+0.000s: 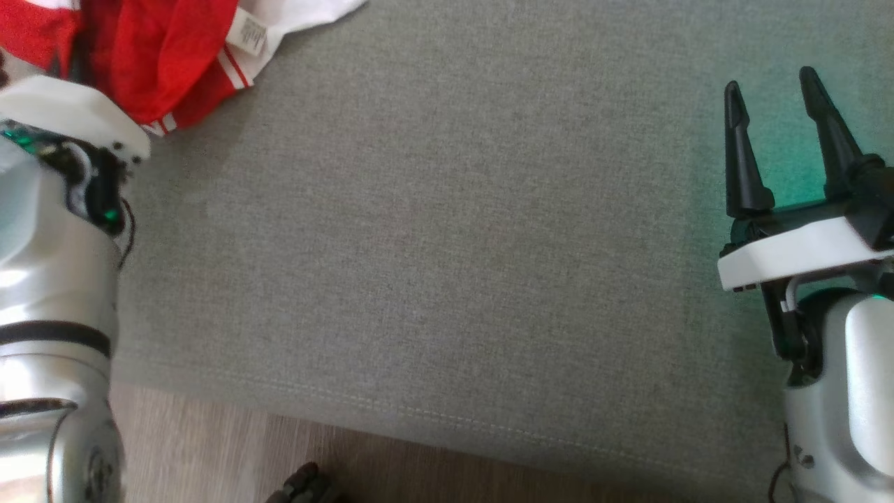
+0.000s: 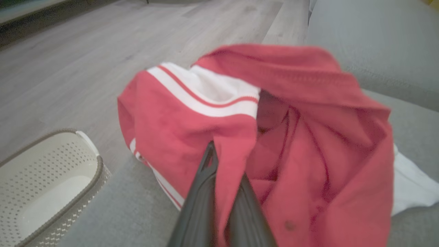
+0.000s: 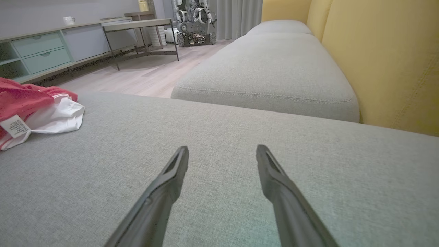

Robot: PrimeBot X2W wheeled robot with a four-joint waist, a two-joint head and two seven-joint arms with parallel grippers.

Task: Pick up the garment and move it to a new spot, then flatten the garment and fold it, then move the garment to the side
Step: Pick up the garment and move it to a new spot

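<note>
Left tool [image 2: 226, 161] is pinched down on a fold of the garment [image 2: 308, 137], red cloth trapped between its fingers [image 2: 202, 192]. Right tool [image 1: 770, 84] stands wide and holds nothing, at 3 o'clock in the head view over bare sofa cushion [image 1: 447, 265]. Garment sits crumpled at 11 o'clock in the head view, by the cushion's edge, with floor [image 2: 103, 51] and a perforated basket [image 2: 51, 178] beyond it at 8 o'clock in the left wrist view. Handling guess: light, limp knit, no stiffness. It'll drape and bunch from a single pinch. Not fragile, low slip. Better hold for flattening: two spread points on hem or shoulders, one per tool. Look: red body, white striped trim [image 2: 205, 99], white panel [image 1: 307, 14], care label [image 1: 248, 33] showing, so probably partly inside out.
</note>
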